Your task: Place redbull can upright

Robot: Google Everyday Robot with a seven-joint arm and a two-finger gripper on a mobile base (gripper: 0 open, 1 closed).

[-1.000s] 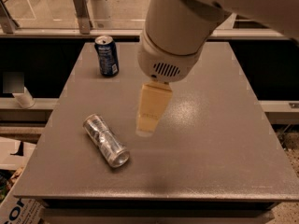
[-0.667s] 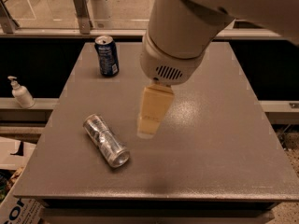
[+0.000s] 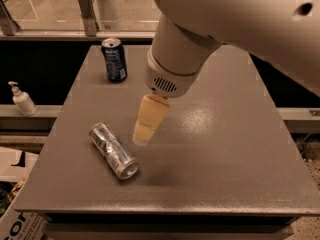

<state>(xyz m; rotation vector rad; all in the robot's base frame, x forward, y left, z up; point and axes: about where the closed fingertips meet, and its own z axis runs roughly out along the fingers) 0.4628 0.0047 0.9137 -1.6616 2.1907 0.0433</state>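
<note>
The redbull can [image 3: 113, 150] is slim and silver. It lies on its side on the grey table [image 3: 215, 149], left of the middle, with its shiny top pointing toward the front right. My gripper [image 3: 141, 140] hangs from the big white arm [image 3: 180, 59] and points down just right of the can's upper end. It is a short way from the can and holds nothing. A wider dark blue can [image 3: 114, 59] stands upright at the table's back left.
A white pump bottle [image 3: 22, 99] stands on a low ledge left of the table. Metal posts and a rail [image 3: 87, 9] run behind the table. A cardboard box [image 3: 20, 219] sits on the floor at the front left.
My gripper has moved a little to the left, closer to the lying redbull can. Both cans have stayed where they were.
</note>
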